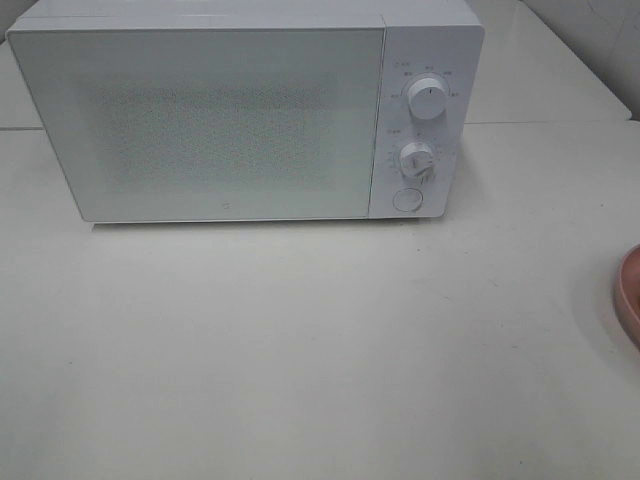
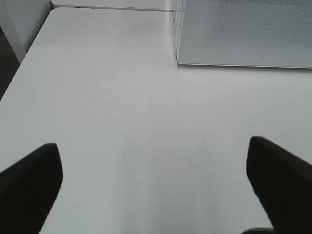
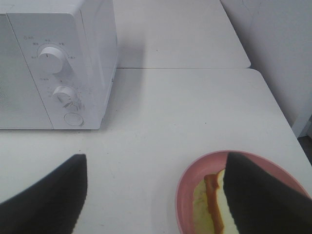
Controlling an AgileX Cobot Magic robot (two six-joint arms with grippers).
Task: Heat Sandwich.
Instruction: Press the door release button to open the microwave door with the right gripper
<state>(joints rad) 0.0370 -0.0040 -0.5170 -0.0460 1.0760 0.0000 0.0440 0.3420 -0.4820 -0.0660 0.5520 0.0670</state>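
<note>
The fingers (image 2: 30,191) of the left gripper (image 2: 156,190) stood wide apart, with only bare table (image 2: 146,122) between them. The gripper looked down at the table at a slant, and ahead of it was the lower front corner of the microwave (image 2: 243,34).

The right gripper (image 3: 156,200) also had its fingers (image 3: 46,200) spread wide and held nothing. One of its fingers covered a part of the sandwich (image 3: 210,207) in the right wrist view, and I could not tell if it touched it. The sandwich lay on a pink plate (image 3: 187,183), on the table (image 3: 170,112) and well apart from the microwave (image 3: 58,63). Only its edge showed: a pale green band, a reddish-brown band and a white band side by side. These bands ran almost along the direction in which the fingers pointed, so the long axis seemed to go that way. The full outline was hidden.

In the high view no arm showed. The microwave (image 1: 200,120) filled the upper part of the frame with its door shut. Two knobs (image 1: 428,100) and a round button (image 1: 406,199) were on its right side. Only the plate's rim (image 1: 630,295) showed at the right edge of the frame, and the sandwich was out of that view.
</note>
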